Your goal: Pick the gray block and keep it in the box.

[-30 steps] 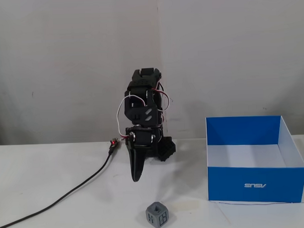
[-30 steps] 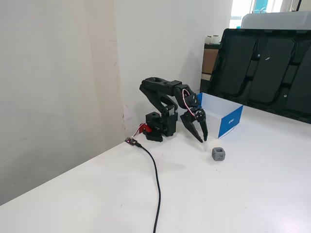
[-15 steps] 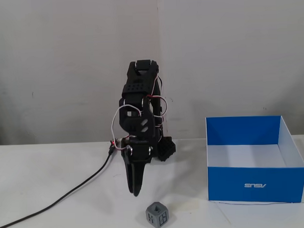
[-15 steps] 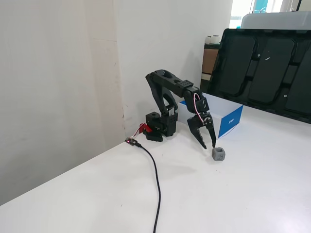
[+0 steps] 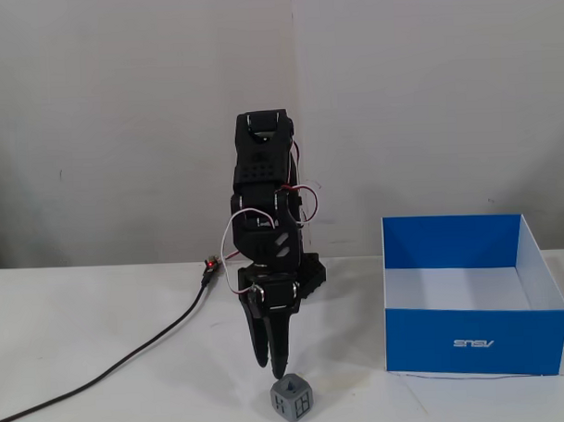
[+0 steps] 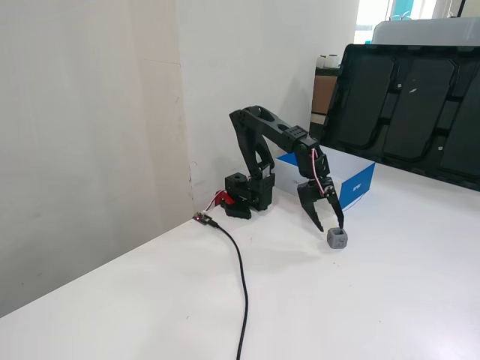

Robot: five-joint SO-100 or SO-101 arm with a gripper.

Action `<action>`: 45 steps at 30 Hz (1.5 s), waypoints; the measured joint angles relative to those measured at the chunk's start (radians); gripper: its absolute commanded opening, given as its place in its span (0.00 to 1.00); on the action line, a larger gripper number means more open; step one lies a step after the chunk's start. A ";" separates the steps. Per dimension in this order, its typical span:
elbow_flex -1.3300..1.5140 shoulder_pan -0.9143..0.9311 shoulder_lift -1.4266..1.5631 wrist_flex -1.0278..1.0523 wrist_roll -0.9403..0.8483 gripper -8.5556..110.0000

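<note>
Nearest the camera in a fixed view, the small dark-gray plastic cube with recessed square openings, the gray block (image 5: 292,399), sits on the white table (image 5: 101,328), not yet lifted. Taking that block as the landmark: to its left a black cable (image 5: 129,355) trails across the table. Just above the block hangs the black pincer (image 5: 272,364), pointing down, its tips close over the block's upper left edge. In another fixed view the pincer (image 6: 330,225) shows its fingers spread apart, holding nothing, with the gray block (image 6: 337,238) just below the nearer tip. Well to the right of the block stands the large blue cardboard box (image 5: 472,339), white inside and seemingly empty. So by my reading nothing is done yet: grasp, carry and release all remain.
</note>
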 measured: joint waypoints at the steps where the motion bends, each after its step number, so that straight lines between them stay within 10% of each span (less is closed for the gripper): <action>1: -0.009 -0.002 0.000 0.006 0.005 0.23; 45: -0.132 -0.071 -0.261 0.015 0.009 0.27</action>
